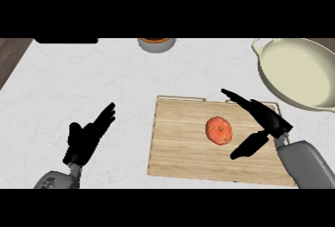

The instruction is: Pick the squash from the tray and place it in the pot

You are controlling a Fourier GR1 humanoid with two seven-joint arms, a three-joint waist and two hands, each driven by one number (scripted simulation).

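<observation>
An orange squash [219, 131] lies near the middle of a wooden tray [177, 150] on the white counter. My right hand [265, 117] hovers over the tray's right side, just right of the squash, open with fingers stretched toward the far edge and the thumb pointing down-left; it does not touch the squash. A cream pot [294, 73] with a handle stands at the far right, partly cut by the view's edge. My left hand [88, 135] rests open at the lower left over the counter, fingers up.
A small grey cup with orange contents [156, 44] stands at the far edge of the counter. A dark object [65, 41] lies at the far left edge. Brown wood [12, 55] borders the counter's left side.
</observation>
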